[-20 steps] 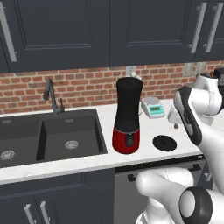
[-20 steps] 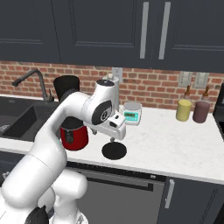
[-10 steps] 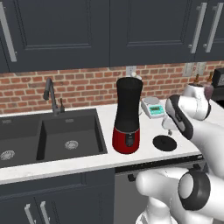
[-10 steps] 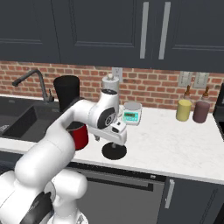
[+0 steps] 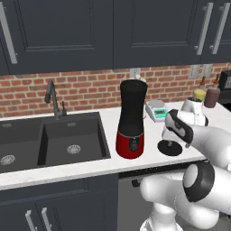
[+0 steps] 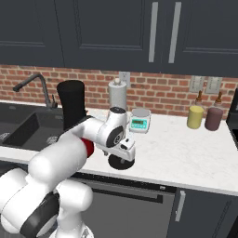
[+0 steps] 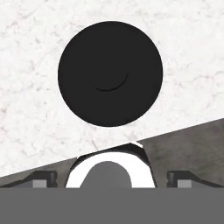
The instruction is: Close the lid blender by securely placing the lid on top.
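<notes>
The blender (image 5: 131, 118) is a tall black jar on a glossy red base, standing open-topped on the white counter right of the sink; in the right base view its jar (image 6: 72, 103) rises behind my arm. The lid (image 5: 170, 148), a flat black disc with a small knob, lies on the counter to the blender's right, near the front edge. My gripper (image 5: 168, 140) points straight down just above it, also seen over the lid (image 6: 121, 162) from the right side. In the hand view the lid (image 7: 110, 74) lies ahead of the open gripper (image 7: 111, 177), whose dark fingertips (image 7: 43, 177) stand wide apart.
A white-and-teal scale (image 5: 157, 110) sits behind the lid by the brick wall, beside a white cylinder (image 6: 117, 95). Yellow (image 6: 195, 117) and maroon (image 6: 213, 119) canisters stand at the far right. The sink (image 5: 54, 140) with its faucet (image 5: 53, 97) lies left of the blender.
My hand has come down and slightly toward the blender, from well above the counter to just over the lid. The lid and blender have not moved.
</notes>
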